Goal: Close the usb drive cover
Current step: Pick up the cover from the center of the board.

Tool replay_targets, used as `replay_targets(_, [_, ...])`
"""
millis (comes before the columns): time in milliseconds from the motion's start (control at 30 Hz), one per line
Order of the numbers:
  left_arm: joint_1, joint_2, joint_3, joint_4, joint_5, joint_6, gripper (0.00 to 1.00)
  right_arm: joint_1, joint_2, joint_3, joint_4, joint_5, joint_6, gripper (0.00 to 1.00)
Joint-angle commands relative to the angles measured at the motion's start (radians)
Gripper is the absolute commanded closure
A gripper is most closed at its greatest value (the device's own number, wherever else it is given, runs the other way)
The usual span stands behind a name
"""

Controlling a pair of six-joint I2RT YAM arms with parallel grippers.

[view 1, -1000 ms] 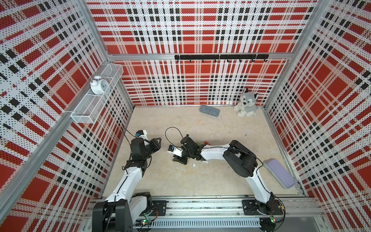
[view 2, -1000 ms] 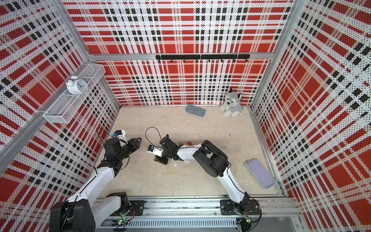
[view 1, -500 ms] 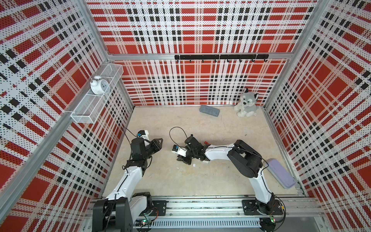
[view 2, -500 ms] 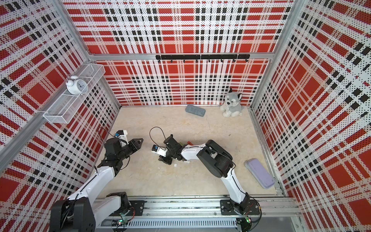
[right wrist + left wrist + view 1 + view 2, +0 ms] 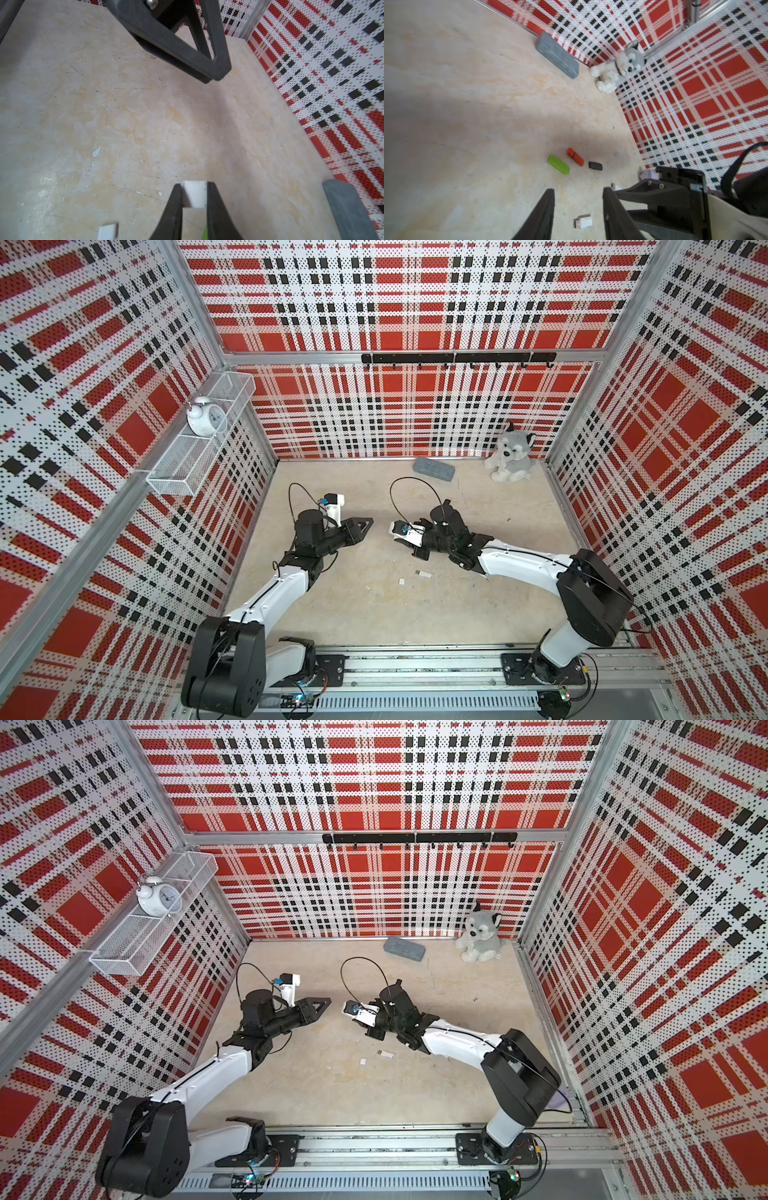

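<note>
Now, usb drive point(image 5: 424, 574): flat, long axis side to side, bare plug pointing to the robot's left.
Right gripper point(image 5: 194, 185): clenched on white piece point(image 5: 194, 196).
Left gripper point(image 5: 578, 190): released, empty.

usb drive point(image 5: 424, 574) on table point(image 5: 374, 614), plush toy point(image 5: 510, 452) behind

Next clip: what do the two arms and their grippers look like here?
The left arm and right arm match: white link shells, black joint housings. The left gripper and right gripper have black tapering fingers. A thin black cable loops from each wrist, beside a white camera housing.
</note>
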Motion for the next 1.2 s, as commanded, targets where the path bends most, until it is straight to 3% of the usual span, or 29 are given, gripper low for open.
replay_targets(0, [-0.038, 0.037, 0.048, 0.102, 0.142, -0.024, 0.58, -0.002, -0.069, -0.037, 0.053, 0.029, -0.066, 0.80])
replay_targets(200, [-0.067, 0.092, 0.073, 0.194, 0.283, -0.077, 0.57, 0.000, -0.119, -0.045, 0.075, 0.016, -0.070, 0.79])
replay_targets(267, [-0.106, 0.106, 0.077, 0.203, 0.298, -0.081, 0.57, 0.000, -0.123, -0.049, 0.082, 0.012, -0.066, 0.78])
replay_targets(567, [-0.125, 0.145, 0.078, 0.213, 0.341, -0.090, 0.58, 0.000, -0.117, -0.048, 0.105, -0.004, -0.054, 0.77])
replay_targets(867, [-0.130, 0.167, 0.081, 0.215, 0.363, -0.092, 0.68, 0.001, -0.104, -0.042, 0.107, -0.016, -0.049, 0.76])
replay_targets(1167, [-0.131, 0.179, 0.082, 0.215, 0.379, -0.095, 0.84, 0.001, -0.096, -0.040, 0.110, -0.021, -0.047, 0.76])
